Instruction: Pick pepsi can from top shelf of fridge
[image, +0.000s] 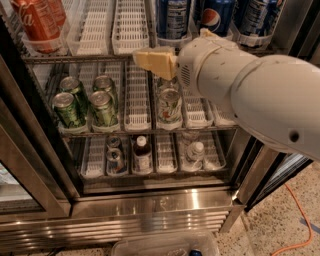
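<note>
Several dark blue pepsi cans (216, 15) stand at the right of the top shelf (130, 30), a wire rack with white slotted lane trays, in the open steel fridge (150, 202). One more pepsi can (172, 17) stands left of it, another (257, 15) to the right. My gripper (156, 62), tan at the end of the thick white arm (260, 95), sits at the front edge of the top shelf, just below and left of the pepsi cans. It holds nothing that I can see.
A red Coca-Cola can (37, 22) stands at the top left. Green cans (85, 105) and two more cans stand on the middle rack, small bottles (142, 154) on the lower one. A plastic bin (165, 245) and an orange cable (295, 220) lie on the floor.
</note>
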